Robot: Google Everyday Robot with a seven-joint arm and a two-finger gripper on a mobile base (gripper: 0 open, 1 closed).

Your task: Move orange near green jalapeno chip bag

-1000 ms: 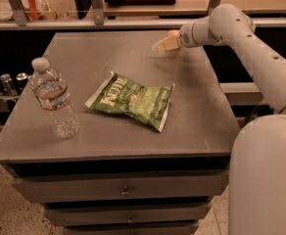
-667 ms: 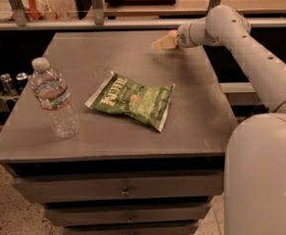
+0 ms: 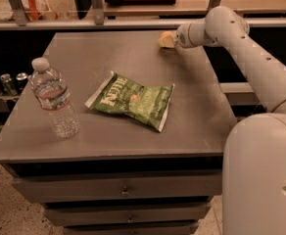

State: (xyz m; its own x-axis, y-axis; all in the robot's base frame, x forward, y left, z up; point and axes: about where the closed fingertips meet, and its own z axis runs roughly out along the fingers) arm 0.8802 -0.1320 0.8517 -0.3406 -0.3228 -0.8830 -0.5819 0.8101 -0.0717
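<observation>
Gripper (image 3: pixel 166 39) is hovering low over the far right corner of the table (image 3: pixel 133 58), with the arm reaching in from the right side. Open or closed: cannot tell, as the tip is reading as one pale yellowish lump. An orange is partly showing at the gripper, at the back of the top. On that evidence it is sitting at the gripper, partly in view.

Green jalapeno chip bag (image 3: pixel 133 100) is lying flat mid-table, lettering up, well apart from the gripper and nearer the front. Likely reason for the arm's pose: it is working the back corner where the fruit would be taken up, and the carry would then be running forward and left toward the bag.

Water bottle (image 3: pixel 55 102) is standing upright and capped at the left front, apart from the bag and off that line.

Table is a grey-topped cabinet with drawers (image 3: pixel 126 190) below. Cans (image 3: pixel 6 80) are sitting on a low shelf to the left, a rail and shelving are running behind, and the floor is speckled.
</observation>
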